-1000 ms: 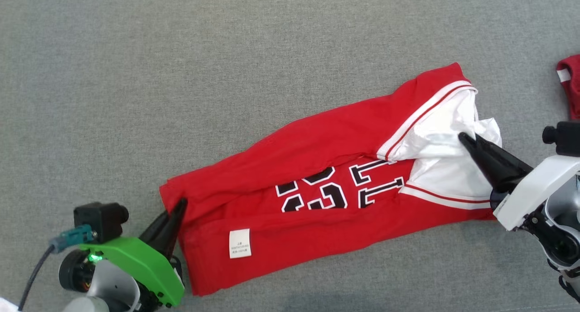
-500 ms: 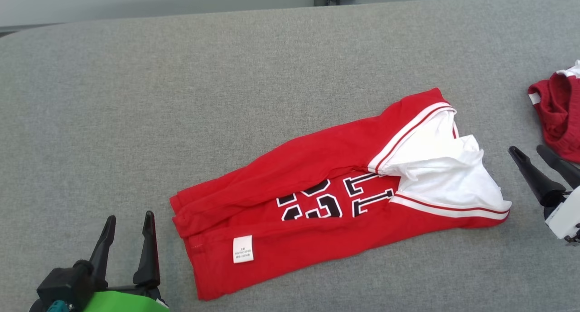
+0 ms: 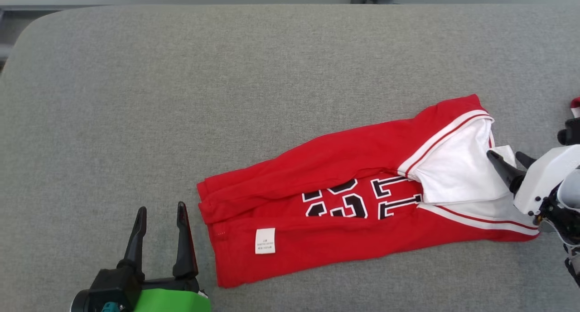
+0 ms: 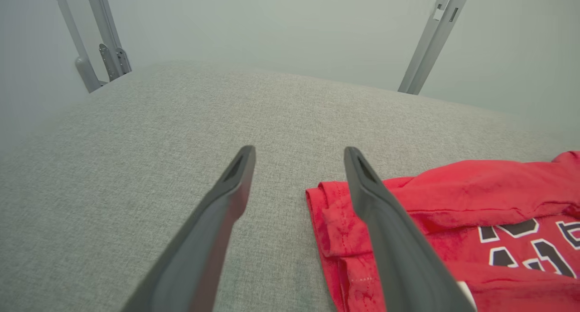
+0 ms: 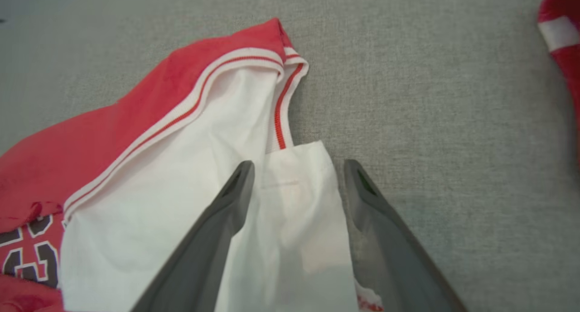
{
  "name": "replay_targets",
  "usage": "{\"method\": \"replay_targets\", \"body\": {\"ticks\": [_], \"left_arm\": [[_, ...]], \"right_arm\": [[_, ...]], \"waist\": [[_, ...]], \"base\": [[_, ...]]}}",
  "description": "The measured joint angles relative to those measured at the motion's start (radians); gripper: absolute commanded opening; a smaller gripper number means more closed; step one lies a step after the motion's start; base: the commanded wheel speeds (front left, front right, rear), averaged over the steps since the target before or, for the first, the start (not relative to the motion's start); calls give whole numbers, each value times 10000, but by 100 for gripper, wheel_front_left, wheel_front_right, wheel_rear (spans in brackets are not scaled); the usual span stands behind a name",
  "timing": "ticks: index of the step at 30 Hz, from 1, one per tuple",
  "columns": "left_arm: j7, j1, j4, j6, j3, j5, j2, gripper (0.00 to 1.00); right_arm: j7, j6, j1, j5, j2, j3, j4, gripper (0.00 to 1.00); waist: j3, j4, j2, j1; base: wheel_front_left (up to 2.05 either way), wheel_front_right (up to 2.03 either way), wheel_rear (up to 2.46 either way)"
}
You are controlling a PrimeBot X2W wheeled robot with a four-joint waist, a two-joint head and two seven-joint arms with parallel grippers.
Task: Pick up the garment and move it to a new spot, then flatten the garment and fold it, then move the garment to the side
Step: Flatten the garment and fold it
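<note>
The garment (image 3: 340,203) lies folded in a long slanted band on the grey padded table (image 3: 181,99), red with black numbers, a white label and a white panel at its right end. My left gripper (image 3: 161,208) stands open just left of the garment's left end, apart from it; in the left wrist view that gripper (image 4: 299,153) has bare table between its fingers and the garment's hem (image 4: 335,212) beside its right finger. My right gripper (image 3: 505,156) is open over the white panel; in the right wrist view it (image 5: 299,167) straddles a white flap (image 5: 294,199) without pinching it.
Another red and white piece of cloth (image 5: 559,26) lies at the table's far right edge (image 3: 575,103). Metal posts (image 4: 435,36) stand behind the table's far edge. The table's rounded left corner (image 3: 27,26) is in sight, with wide grey surface left of the garment.
Both grippers were shut on the garment's ends and have opened and let go. The left one has backed off leftward. The head camera has shifted.
</note>
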Motion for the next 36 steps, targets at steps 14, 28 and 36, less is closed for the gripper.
{"method": "replay_targets", "body": {"ticks": [14,28,36], "left_arm": [[0,78,276,-1108,878,765,-658,100],[-2,179,499,-1369,995,727,-675,100],[-2,623,529,-1269,1045,658,-675,100]], "right_arm": [[1022,0,-287,573,242,686,245,0],[639,10,-888,876,-1323,-968,1151,0],[995,2,-632,560,-1896,-1363,-10,0]], "waist": [[153,316,0,0],[-116,-323,0,0],[-595,-481,0,0]], "base": [[0,0,0],[0,0,0],[0,0,0]]}}
